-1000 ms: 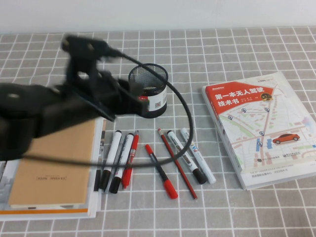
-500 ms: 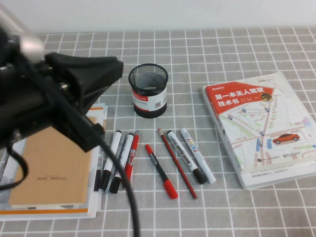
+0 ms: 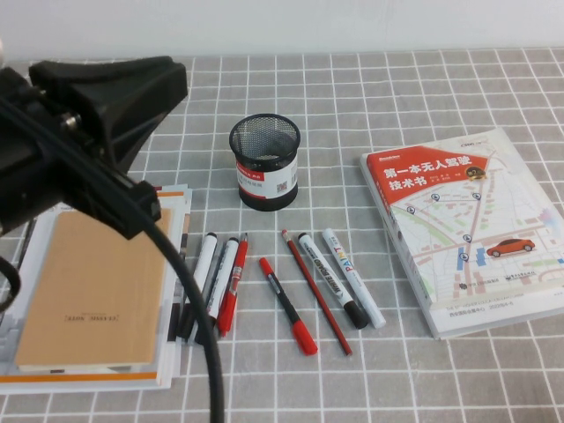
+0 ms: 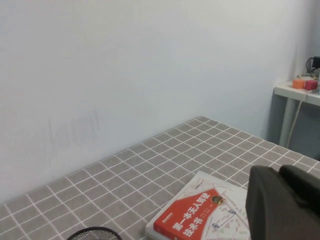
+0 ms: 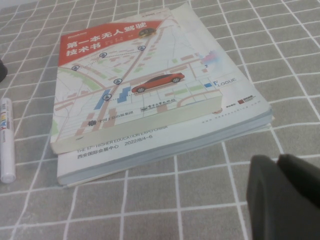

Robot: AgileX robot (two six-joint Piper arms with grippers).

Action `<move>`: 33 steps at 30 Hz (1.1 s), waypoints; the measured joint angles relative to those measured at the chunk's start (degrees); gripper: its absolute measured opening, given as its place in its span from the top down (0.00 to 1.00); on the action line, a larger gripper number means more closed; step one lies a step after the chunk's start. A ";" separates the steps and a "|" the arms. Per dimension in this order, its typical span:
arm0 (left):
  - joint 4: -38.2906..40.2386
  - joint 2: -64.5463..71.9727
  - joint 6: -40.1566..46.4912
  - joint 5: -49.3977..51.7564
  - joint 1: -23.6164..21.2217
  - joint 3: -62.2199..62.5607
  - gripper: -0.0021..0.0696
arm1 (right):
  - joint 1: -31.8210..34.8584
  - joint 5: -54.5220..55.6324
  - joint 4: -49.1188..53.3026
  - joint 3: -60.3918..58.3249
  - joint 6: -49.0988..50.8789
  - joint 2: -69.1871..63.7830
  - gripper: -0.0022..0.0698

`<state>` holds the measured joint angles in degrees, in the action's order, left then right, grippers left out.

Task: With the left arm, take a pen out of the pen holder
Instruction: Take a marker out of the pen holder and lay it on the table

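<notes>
The black mesh pen holder [image 3: 264,163] stands upright in the middle of the table, and I see no pen in it; its rim [image 4: 95,233] just shows in the left wrist view. Several pens and markers [image 3: 286,304] lie in a row in front of it. My left gripper [image 3: 163,79] is raised high at the left, well away from the holder, shut with nothing in it; the left wrist view shows its fingers [image 4: 272,200] pressed together. My right gripper [image 5: 277,162] is shut and empty, low over the tablecloth beside the book. It is outside the high view.
A red-and-white map book [image 3: 463,225] lies at the right, also in the left wrist view [image 4: 200,215] and right wrist view [image 5: 145,85]. A tan notebook [image 3: 97,291] on stacked papers lies at the left under my arm. A black cable [image 3: 198,326] hangs over the markers.
My left arm has pulled back from beside the pen holder to the left and upward, and its gripper has shut. The pens on the table have not moved.
</notes>
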<state>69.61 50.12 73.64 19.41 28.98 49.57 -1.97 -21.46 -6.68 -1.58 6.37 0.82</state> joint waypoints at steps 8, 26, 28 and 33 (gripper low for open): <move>-45.36 -5.61 -52.85 -0.12 0.00 -4.61 0.97 | 0.00 0.00 0.00 0.00 0.00 0.00 0.99; -72.17 -45.30 -82.78 -17.73 -20.22 -50.28 0.97 | 0.00 0.00 0.00 0.00 0.00 0.00 0.99; -71.00 -48.33 -81.77 -14.87 -22.59 -50.77 0.97 | 0.00 0.00 0.00 0.00 0.00 0.00 0.99; -69.31 -50.56 -70.65 -7.19 -26.84 -50.99 0.97 | 0.00 0.00 0.00 0.00 0.00 0.00 0.99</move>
<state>0.31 -0.45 2.99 12.22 2.14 -1.42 -1.97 -21.46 -6.68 -1.58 6.37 0.82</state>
